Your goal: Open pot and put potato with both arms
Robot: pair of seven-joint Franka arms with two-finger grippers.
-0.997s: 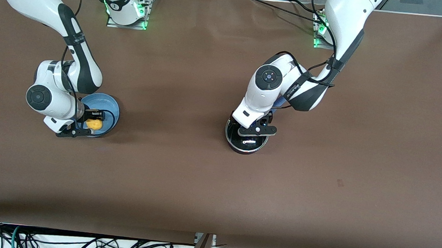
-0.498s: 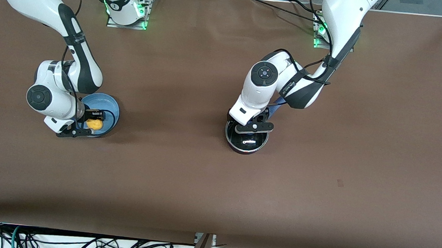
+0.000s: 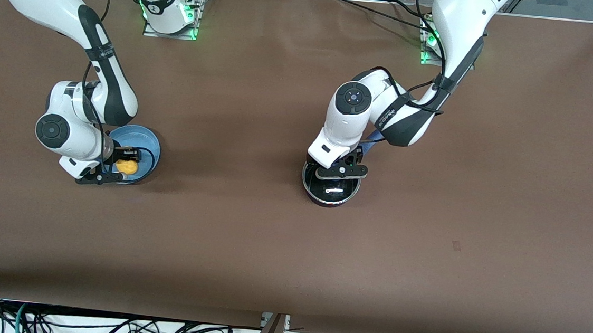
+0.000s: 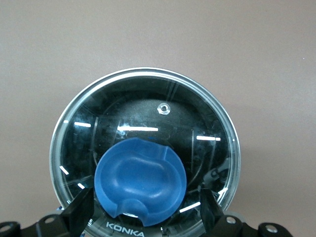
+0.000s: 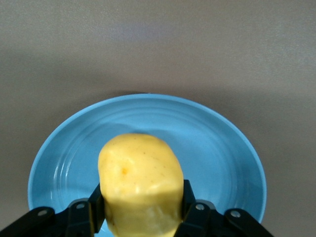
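The black pot (image 3: 330, 191) stands mid-table with its metal-rimmed glass lid (image 4: 148, 111) on it. Its blue handle (image 3: 370, 143) points toward the robots' bases. My left gripper (image 3: 339, 175) is low over the lid and open. Its fingers (image 4: 81, 213) stand on either side of the blue knob (image 4: 140, 180), with a gap on each side. The yellow potato (image 3: 127, 167) is over the blue plate (image 3: 144, 141) toward the right arm's end of the table. My right gripper (image 3: 119, 165) is shut on the potato (image 5: 140, 180), with one finger pressed against each of its sides.
In the right wrist view the blue plate (image 5: 222, 148) holds nothing besides the potato above it. Brown tabletop surrounds the pot and the plate. The arm bases with green lights (image 3: 170, 16) stand along the table's edge farthest from the front camera.
The left arm has barely moved, keeping its gripper over the lid. The right arm and the potato have not moved.
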